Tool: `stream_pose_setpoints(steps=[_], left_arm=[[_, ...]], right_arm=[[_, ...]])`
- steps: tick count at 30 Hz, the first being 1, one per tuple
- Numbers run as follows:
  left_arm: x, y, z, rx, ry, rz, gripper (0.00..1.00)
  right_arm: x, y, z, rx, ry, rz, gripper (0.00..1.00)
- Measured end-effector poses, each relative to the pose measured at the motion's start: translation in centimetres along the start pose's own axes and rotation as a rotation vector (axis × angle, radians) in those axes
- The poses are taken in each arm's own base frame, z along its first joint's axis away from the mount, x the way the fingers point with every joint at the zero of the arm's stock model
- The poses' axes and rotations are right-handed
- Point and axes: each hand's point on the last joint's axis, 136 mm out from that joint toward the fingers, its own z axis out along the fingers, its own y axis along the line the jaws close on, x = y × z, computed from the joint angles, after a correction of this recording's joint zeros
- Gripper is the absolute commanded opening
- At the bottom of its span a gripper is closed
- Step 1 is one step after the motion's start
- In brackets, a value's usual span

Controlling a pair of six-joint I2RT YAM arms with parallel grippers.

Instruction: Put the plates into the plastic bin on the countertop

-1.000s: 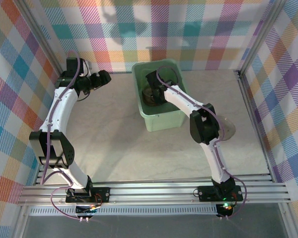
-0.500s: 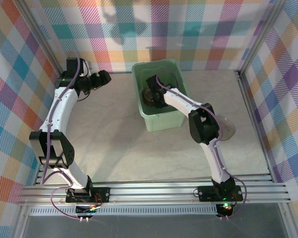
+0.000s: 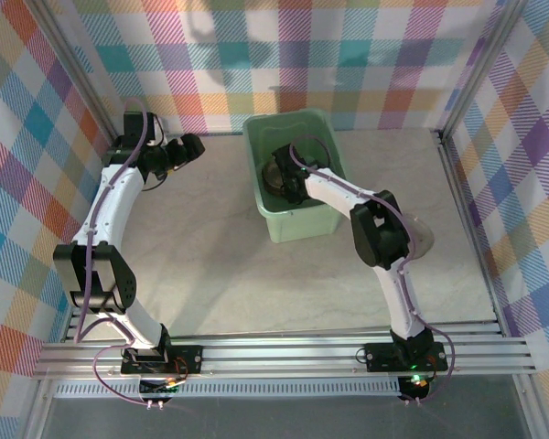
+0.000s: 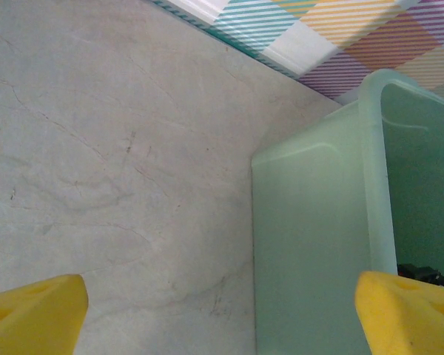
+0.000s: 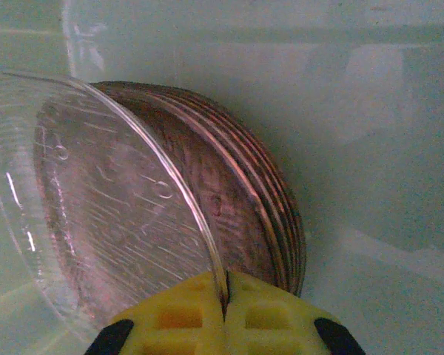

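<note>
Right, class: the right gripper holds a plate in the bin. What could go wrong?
The right gripper pinches the clear plate by its thin rim alone, so it might slip or crack. The plate angles away from the amber stack in the plastic bin; released so, it may slide off rather than nest.

Shining bright and even from overhead, casting soft shadows on the back wall (image 3: 348,55); glinting off the clear plate (image 5: 74,200); blurring near yellow fingers (image 4: 37,318).
</note>
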Motion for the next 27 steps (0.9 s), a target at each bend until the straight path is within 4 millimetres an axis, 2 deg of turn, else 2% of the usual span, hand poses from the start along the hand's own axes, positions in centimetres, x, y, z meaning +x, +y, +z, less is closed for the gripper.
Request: stream_pose_setpoints(steps=[11, 20, 27], left_arm=[[0.0, -0.2, 0.6, 0.014, 0.009, -0.006, 0.92], [-0.1, -0.1, 2.9, 0.008, 0.041, -0.02, 0.92], [-0.4, -0.4, 3.5, 0.013, 0.044, -0.02, 0.92]], right_arm=[[-0.4, 0.9, -1.0, -0.06, -0.003, 0.012, 0.0], [0.2, -0.3, -0.9, -0.007, 0.042, 0.008, 0.0], [0.4, -1.0, 0.1, 0.038, 0.06, 0.01, 0.01]])
